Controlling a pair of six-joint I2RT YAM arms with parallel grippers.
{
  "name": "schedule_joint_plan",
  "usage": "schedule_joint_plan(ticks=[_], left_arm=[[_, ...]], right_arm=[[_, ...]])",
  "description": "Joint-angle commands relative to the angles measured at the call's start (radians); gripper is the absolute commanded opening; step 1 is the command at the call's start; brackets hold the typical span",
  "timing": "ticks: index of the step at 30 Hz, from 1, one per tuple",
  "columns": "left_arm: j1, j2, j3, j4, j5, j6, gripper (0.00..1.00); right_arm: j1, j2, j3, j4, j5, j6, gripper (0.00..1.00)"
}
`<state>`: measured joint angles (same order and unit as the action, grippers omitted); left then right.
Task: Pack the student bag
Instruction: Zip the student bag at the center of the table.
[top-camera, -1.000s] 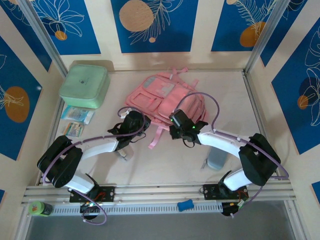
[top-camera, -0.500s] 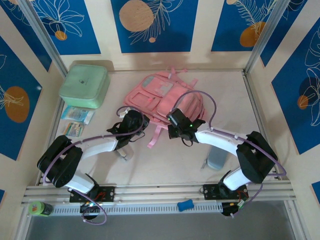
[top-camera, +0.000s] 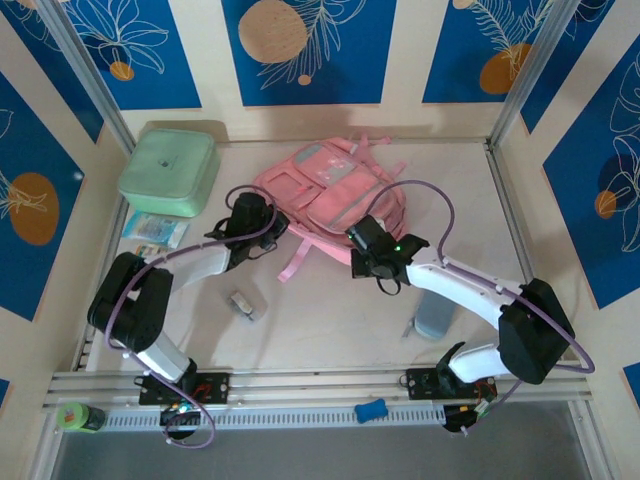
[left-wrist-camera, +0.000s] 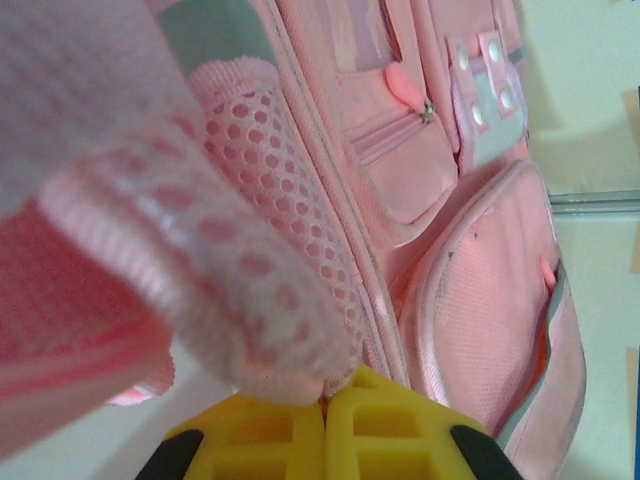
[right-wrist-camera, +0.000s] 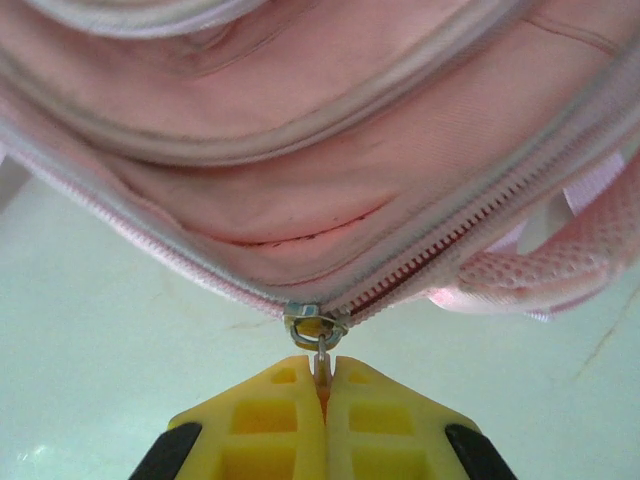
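The pink student bag (top-camera: 325, 185) lies flat at the back middle of the table, front pockets up. My left gripper (top-camera: 270, 228) is at its left near corner, shut on a fold of pink mesh fabric (left-wrist-camera: 250, 260) from the bag (left-wrist-camera: 480, 300); the yellow fingertips (left-wrist-camera: 326, 392) meet under it. My right gripper (top-camera: 358, 236) is at the bag's near edge. In the right wrist view it (right-wrist-camera: 321, 365) is shut on the metal zipper pull (right-wrist-camera: 321, 352) of the main zipper (right-wrist-camera: 450, 245), whose teeth run up to the right across the bag (right-wrist-camera: 300, 120).
A mint-green square box (top-camera: 170, 170) sits at the back left, with flat packets (top-camera: 155, 229) and a card (top-camera: 147, 259) in front of it. A small grey item (top-camera: 243, 304) and a grey-blue object (top-camera: 432, 320) lie on the near table. A pink strap (top-camera: 292, 262) trails toward me.
My left gripper has moved back and left with the bag fabric, swinging the bag and its strap. My right gripper has shut on the zipper pull and shifted slightly right.
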<state>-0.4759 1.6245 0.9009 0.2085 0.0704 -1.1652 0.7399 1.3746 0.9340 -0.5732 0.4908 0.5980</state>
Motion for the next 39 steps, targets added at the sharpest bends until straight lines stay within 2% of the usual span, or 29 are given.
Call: schedule_joint_plan(ticks=[1, 4, 8, 9, 13, 17, 24, 34, 37, 39], left_arm=[[0.026, 0.033, 0.105, 0.020, 0.012, 0.123, 0.00], [0.035, 0.053, 0.162, -0.093, 0.041, 0.208, 0.14], [0.039, -0.012, 0.094, -0.093, 0.060, 0.215, 0.38], [0.039, -0.033, 0.073, -0.104, 0.060, 0.202, 0.41], [-0.017, -0.128, -0.071, -0.008, 0.064, 0.048, 0.52], [-0.133, -0.170, -0.163, 0.101, -0.027, -0.115, 0.59], [-0.306, -0.062, -0.151, 0.278, -0.131, -0.299, 0.62], [-0.368, 0.069, -0.091, 0.293, -0.256, -0.396, 0.54], [-0.384, 0.098, -0.063, 0.275, -0.296, -0.400, 0.46], [-0.392, 0.119, -0.038, 0.269, -0.309, -0.390, 0.44]], right_arm=[[0.018, 0.001, 0.039, 0.005, -0.122, -0.008, 0.00], [0.022, 0.034, 0.075, 0.029, -0.160, 0.004, 0.00], [0.020, 0.061, 0.097, 0.016, -0.151, 0.011, 0.00], [0.020, 0.062, 0.095, 0.014, -0.155, 0.013, 0.00], [0.025, 0.050, 0.073, 0.017, -0.158, 0.020, 0.00], [0.024, 0.045, 0.057, 0.017, -0.144, 0.034, 0.00], [0.026, 0.037, 0.039, 0.018, -0.125, 0.055, 0.00], [0.028, 0.012, 0.010, 0.033, -0.116, 0.068, 0.00], [0.030, 0.018, 0.011, 0.032, -0.114, 0.068, 0.00], [0.032, 0.014, 0.010, 0.035, -0.115, 0.067, 0.00]])
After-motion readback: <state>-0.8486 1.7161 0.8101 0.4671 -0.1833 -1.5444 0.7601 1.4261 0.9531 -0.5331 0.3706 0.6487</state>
